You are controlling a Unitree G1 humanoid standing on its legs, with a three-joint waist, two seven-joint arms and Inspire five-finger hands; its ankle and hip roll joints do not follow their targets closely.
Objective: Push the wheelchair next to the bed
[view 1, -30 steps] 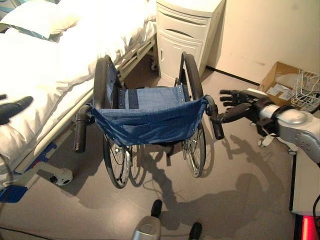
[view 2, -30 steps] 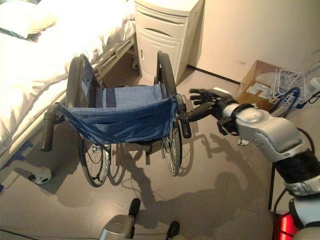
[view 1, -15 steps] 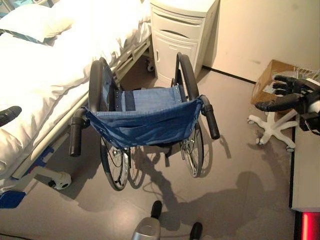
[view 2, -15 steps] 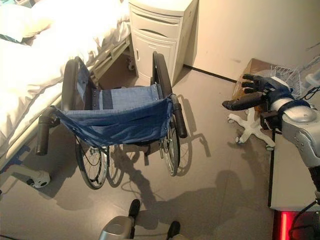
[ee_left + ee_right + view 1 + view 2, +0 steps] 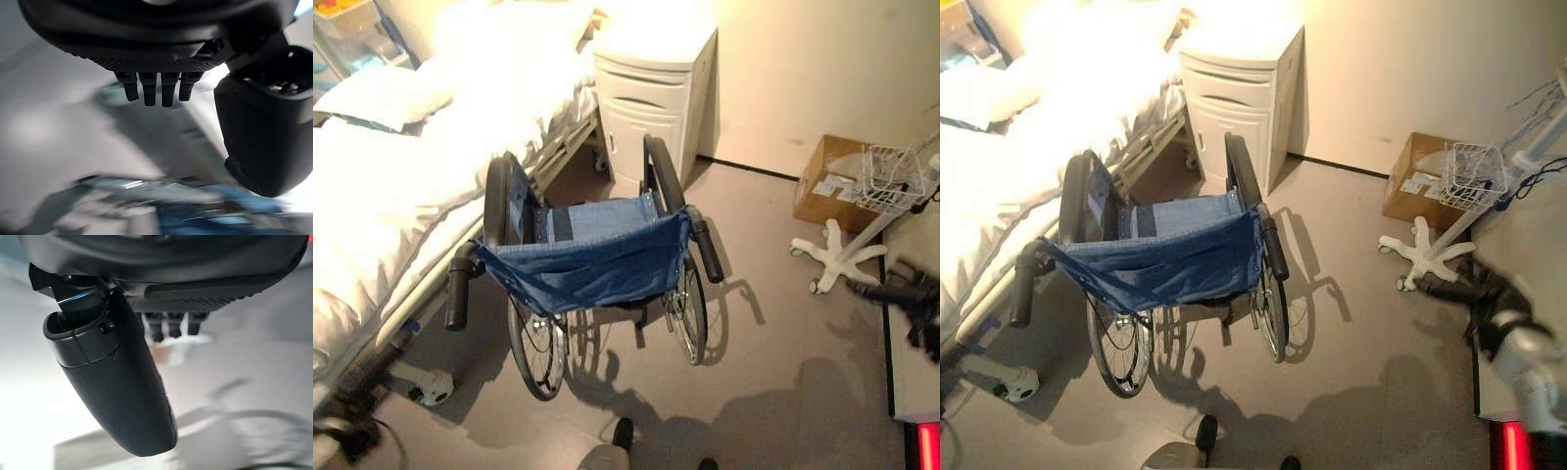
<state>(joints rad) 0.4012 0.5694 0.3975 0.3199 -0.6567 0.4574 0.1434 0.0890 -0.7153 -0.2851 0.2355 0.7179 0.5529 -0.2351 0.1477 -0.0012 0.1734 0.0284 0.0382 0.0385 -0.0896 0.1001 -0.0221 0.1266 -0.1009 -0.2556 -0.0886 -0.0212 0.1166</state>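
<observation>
Nearest, at the right edge, the right hand (image 5: 1489, 299) hangs low over the floor, well apart from the wheelchair; its wrist view shows straight, relaxed fingers holding nothing. The left hand (image 5: 161, 73) is likewise released, fingers straight and empty. Further in, the wheelchair (image 5: 592, 259) stands on the floor with its blue sling back towards the robot, both push handles free. Its left wheel is just beside the frame of the bed (image 5: 382, 215), which runs along the left side. Beyond it stands a white bedside cabinet (image 5: 646, 108). By my judgement the push is done, or very nearly; nothing obvious remains.
</observation>
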